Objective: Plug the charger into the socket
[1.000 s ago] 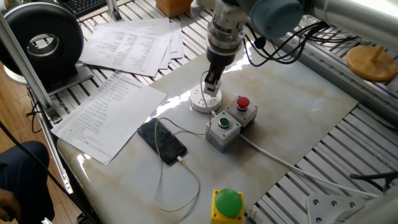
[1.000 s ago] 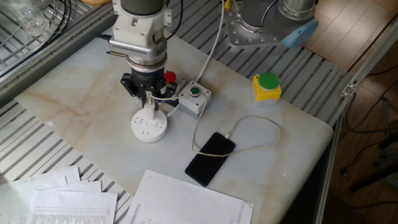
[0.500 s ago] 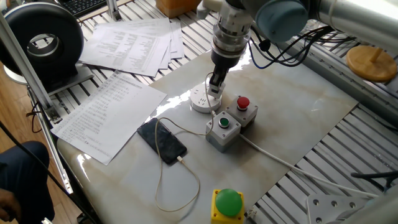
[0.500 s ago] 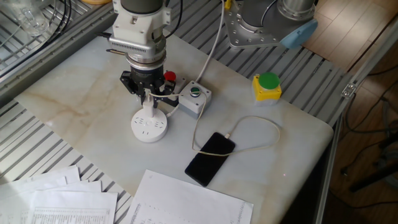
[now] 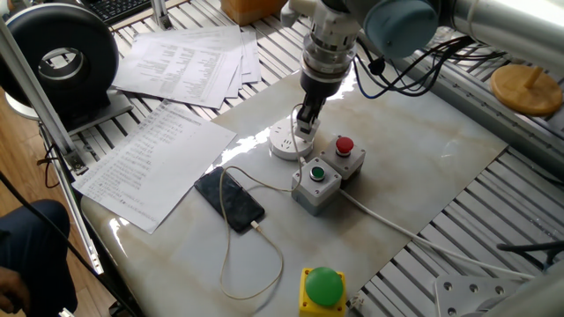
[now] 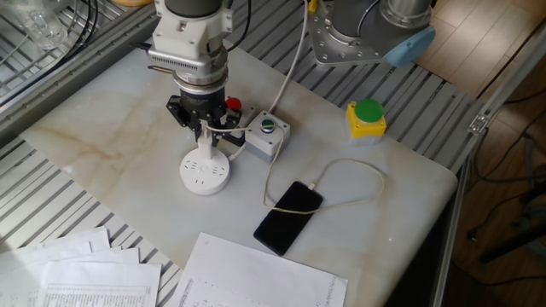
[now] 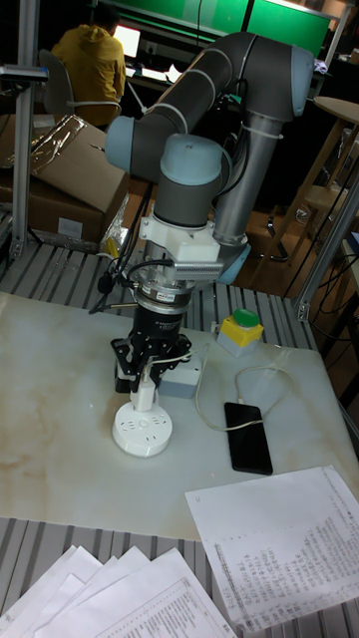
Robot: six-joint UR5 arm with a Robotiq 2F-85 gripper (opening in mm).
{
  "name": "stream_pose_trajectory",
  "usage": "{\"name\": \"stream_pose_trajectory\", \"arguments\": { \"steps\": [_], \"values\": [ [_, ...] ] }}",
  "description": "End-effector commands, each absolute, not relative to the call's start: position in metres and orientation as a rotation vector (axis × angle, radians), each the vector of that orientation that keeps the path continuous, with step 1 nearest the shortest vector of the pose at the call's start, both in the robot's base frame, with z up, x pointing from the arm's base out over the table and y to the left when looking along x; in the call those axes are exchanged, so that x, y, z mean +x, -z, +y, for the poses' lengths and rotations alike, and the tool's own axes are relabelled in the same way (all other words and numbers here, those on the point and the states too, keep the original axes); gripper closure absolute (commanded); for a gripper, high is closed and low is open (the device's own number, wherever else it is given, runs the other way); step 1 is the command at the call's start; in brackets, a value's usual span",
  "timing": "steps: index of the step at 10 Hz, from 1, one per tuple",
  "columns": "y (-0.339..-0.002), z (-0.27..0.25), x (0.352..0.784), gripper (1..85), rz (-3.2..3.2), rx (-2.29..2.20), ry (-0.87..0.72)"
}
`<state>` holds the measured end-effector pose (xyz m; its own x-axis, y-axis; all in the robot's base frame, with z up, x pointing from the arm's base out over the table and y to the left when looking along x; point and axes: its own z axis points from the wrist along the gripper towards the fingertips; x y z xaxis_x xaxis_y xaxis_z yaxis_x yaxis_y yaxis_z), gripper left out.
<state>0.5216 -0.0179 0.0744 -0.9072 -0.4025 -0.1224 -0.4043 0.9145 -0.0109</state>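
The claw (image 7: 146,384) is clenched on the charger (image 7: 146,395), holding it upright just over the socket (image 7: 141,436) on the tabletop (image 6: 111,136). Pickup and alignment look done; whether the prongs are in cannot be told, so pressing down and releasing likely remain.

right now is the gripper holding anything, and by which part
The gripper holds the charger by its upper body, upright just above the socket.
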Motion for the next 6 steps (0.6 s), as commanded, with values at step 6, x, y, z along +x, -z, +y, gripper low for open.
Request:
{"name": "stream_pose_trajectory", "arguments": {
  "steps": [6],
  "values": [
    [-0.0746,-0.0175,0.5291,84.3,2.942,-0.589,-0.019]
  ]
}}
